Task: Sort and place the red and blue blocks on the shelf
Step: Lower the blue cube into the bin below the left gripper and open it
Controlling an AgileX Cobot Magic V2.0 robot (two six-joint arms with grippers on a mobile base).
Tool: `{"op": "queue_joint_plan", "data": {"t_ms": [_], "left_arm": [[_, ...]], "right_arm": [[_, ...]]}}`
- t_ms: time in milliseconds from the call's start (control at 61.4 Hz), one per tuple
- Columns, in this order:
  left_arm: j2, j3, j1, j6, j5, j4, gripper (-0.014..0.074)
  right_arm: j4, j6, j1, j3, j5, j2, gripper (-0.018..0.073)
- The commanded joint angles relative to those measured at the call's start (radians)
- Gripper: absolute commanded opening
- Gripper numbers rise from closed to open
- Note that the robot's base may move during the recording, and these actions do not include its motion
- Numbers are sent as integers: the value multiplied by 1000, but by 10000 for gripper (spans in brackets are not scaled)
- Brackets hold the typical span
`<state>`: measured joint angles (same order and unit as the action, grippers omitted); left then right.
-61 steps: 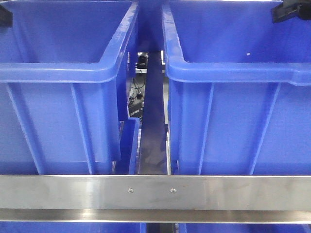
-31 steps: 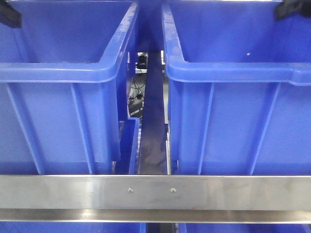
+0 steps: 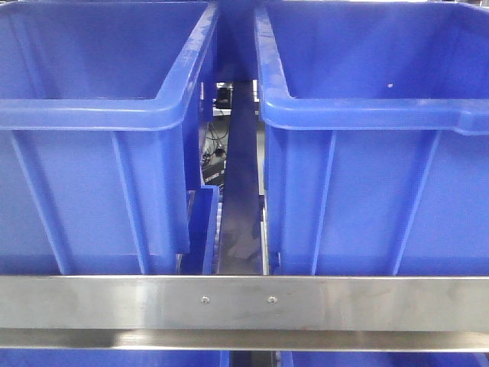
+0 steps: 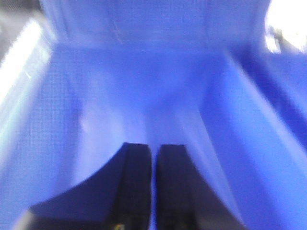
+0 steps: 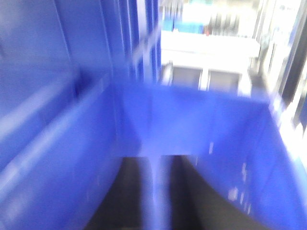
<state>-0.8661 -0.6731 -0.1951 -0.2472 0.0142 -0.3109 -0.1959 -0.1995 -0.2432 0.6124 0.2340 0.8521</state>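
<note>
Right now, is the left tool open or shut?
Shut: in the left wrist view, the left tool's two dark fingers sit nearly together, with nothing visible between them.

The shelf (image 3: 244, 304) shows a brushed steel front rail running level across the front view; neither red nor blue block is visible.

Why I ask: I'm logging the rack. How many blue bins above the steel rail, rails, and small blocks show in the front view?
Blue bins: 2 (left bin, right bin)
Steel rail: 1
Small blocks: 0 in view
Total: 3
</note>
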Motion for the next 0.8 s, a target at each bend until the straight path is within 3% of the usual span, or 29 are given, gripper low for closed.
{"op": "queue_joint_plan", "data": {"t_ms": [0, 179, 440, 619, 782], "left_arm": [[36, -36, 6, 2, 63, -8, 122], [80, -34, 8, 2, 20, -8, 122], [185, 30, 92, 2, -1, -10, 125], [304, 125, 145, 2, -1, -76, 125], [396, 222, 156, 2, -1, -78, 125]], "right_arm": [[-14, -9, 14, 37, 72, -28, 72], [-195, -12, 41, 35, 13, -64, 53], [-197, -47, 215, -57, -37, -167, 48], [-188, -48, 223, -138, -89, -314, 48], [-188, -48, 223, -217, -132, -434, 48]]}}
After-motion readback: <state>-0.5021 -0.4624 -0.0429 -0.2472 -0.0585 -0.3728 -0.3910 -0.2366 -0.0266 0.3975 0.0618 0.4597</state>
